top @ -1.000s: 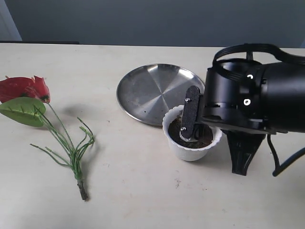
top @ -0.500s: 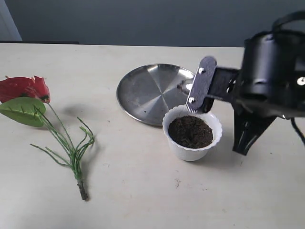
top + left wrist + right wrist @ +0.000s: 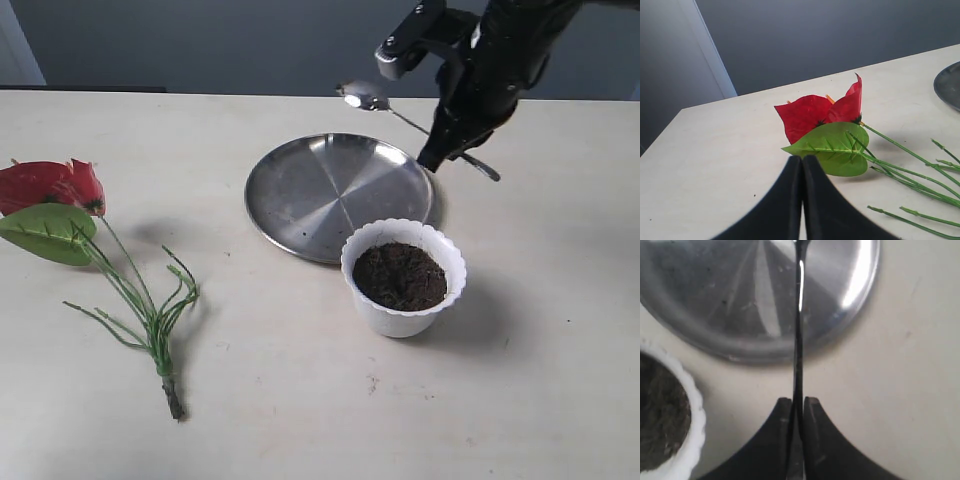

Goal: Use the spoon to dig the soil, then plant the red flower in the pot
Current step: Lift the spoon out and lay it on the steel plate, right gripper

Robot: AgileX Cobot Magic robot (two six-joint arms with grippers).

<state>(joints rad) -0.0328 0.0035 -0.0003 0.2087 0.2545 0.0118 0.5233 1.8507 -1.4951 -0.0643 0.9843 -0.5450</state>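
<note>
Pale beige tabletop [image 3: 300, 420], matte with faint specks, fills most of view; dark blue-grey wall [image 3: 200, 45] behind, lighter grey panel [image 3: 670, 65] at left edge; soft even light.

Pot [image 3: 404, 277] mouth unobstructed; steel plate [image 3: 335, 193] seemingly touching.

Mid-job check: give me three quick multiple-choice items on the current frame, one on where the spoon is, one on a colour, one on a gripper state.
1. Where is the spoon?
A. Lying in the pot
B. Held in the air above the steel plate
C. Beside the red flower

2. What colour is the pot?
A. White
B. Black
C. Red

3. What is the left gripper doing?
A. Holding the red flower
B. Holding the spoon
C. Shut on nothing

Answers: 1 B, the right gripper pinches its handle over the plate. 2 A, scalloped white rim around the soil. 3 C, its jaws meet short of the leaf.
</note>
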